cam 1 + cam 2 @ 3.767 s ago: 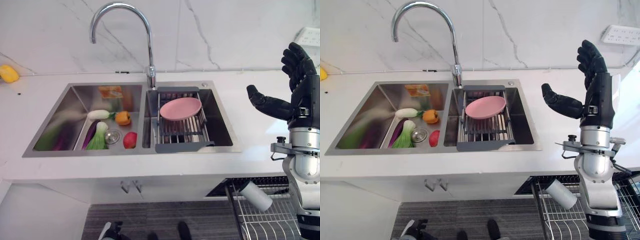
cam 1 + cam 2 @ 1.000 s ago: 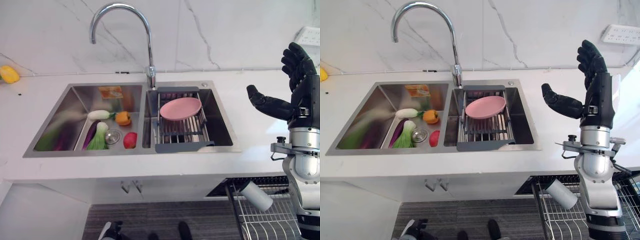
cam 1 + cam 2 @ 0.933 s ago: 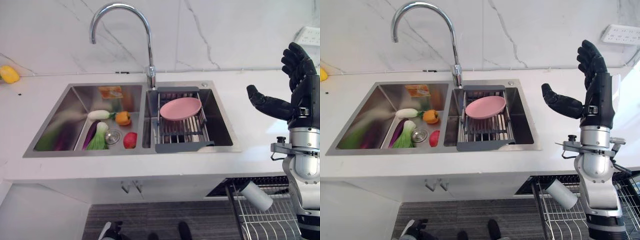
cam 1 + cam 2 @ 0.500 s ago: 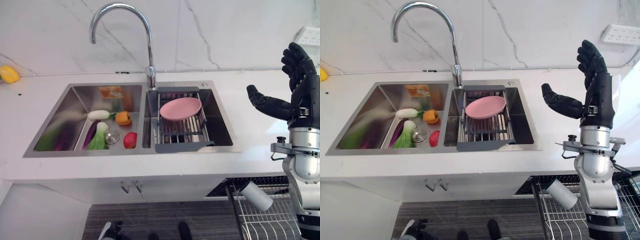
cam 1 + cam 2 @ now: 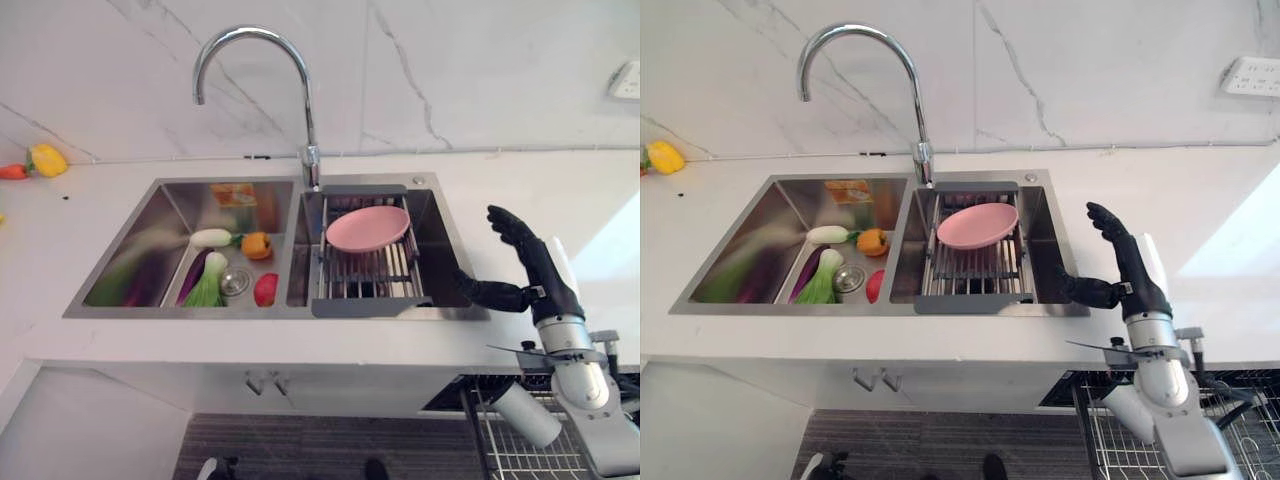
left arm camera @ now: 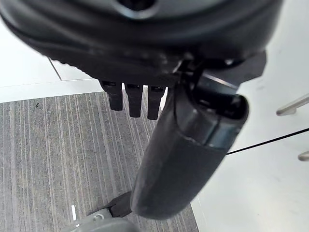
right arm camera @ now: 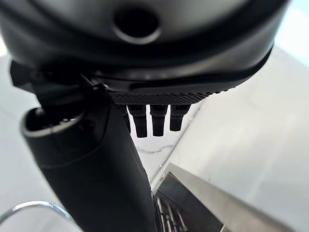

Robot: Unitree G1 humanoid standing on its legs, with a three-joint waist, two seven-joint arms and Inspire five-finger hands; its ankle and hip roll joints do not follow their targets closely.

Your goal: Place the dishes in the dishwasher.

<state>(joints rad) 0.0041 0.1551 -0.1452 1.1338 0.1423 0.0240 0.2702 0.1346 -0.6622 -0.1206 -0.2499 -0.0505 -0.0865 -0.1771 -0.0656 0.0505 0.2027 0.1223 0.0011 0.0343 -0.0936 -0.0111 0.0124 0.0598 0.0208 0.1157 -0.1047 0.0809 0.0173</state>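
Plate (image 5: 367, 228), pink, lying tilted on the rack (image 5: 365, 272) that spans the right basin of the sink (image 5: 150, 225), toward the rack's back edge below the tap (image 5: 255, 75). Looks thin, stiff and light, probably plastic or glazed ware, so likely slick and prone to sliding off the bars if nudged. Best taken at the raised near rim, thumb over and fingers under, where the tilt leaves a gap above the bars. Right hand (image 5: 1120, 268) hangs over the sink's right front corner, fingers spread straight and thumb out toward the rack, holding nothing, well apart from the plate. Left hand (image 6: 183, 145) hangs low over striped flooring, fingers straight, empty. Left basin crowded with vegetables (image 5: 215, 270), none touching the rack. White worktop (image 5: 520, 190) bare to the right of the sink, good room to approach from that side; yellow pepper (image 5: 46, 158) far off at the back left edge. Wire basket (image 5: 1110, 430) of the dishwasher pulled out below the worktop's front right edge, a white cup (image 5: 1127, 410) lying in it, space beside it seemingly free for the plate.
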